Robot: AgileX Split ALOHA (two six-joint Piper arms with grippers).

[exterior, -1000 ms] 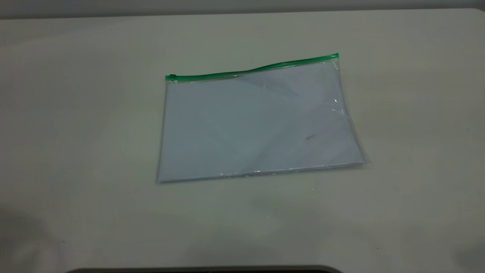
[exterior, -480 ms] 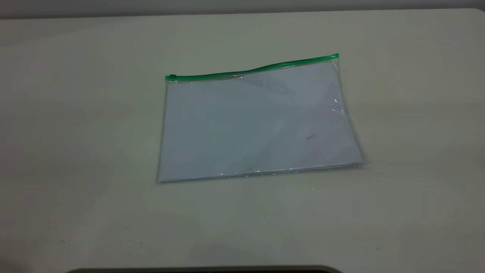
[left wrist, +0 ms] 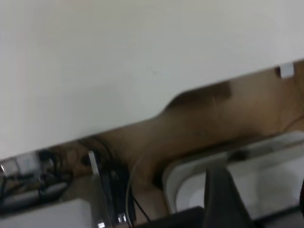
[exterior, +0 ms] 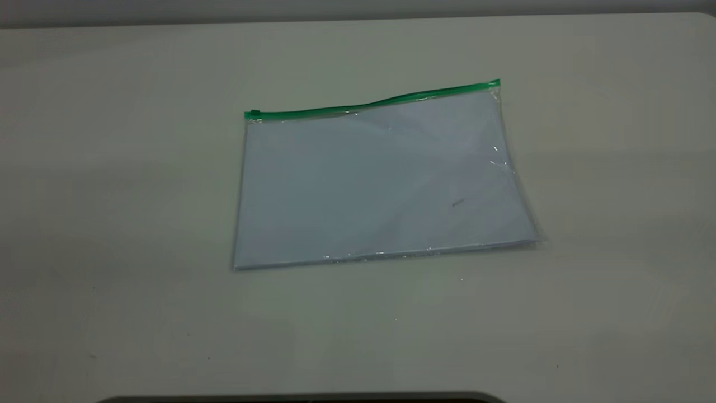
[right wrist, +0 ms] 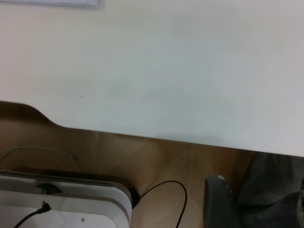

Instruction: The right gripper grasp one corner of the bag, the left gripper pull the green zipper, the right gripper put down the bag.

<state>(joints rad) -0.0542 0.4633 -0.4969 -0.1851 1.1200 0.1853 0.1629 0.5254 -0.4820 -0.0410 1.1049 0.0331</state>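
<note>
The bag (exterior: 380, 182) lies flat on the table, a clear pouch with bluish-white sheets inside. The green zipper (exterior: 372, 103) runs along its far edge, with the slider tab (exterior: 254, 113) at the left end. The right-hand zipper corner (exterior: 495, 84) lies free. Neither gripper shows in the exterior view. The left gripper (left wrist: 261, 178) is off the table's near edge, over the rig's base, jaws apart and empty. The right gripper (right wrist: 259, 190) is also off the near edge, jaws apart and empty. A sliver of the bag (right wrist: 52, 2) shows in the right wrist view.
The pale table (exterior: 112, 224) is bare around the bag. Its near edge has a dark cut-out (exterior: 302, 398). Below the edge lie a white base unit (right wrist: 61, 204), cables (right wrist: 166, 199) and brown floor.
Soft shadows at the table's near left and near right corners have faded away. The bag has not moved.
</note>
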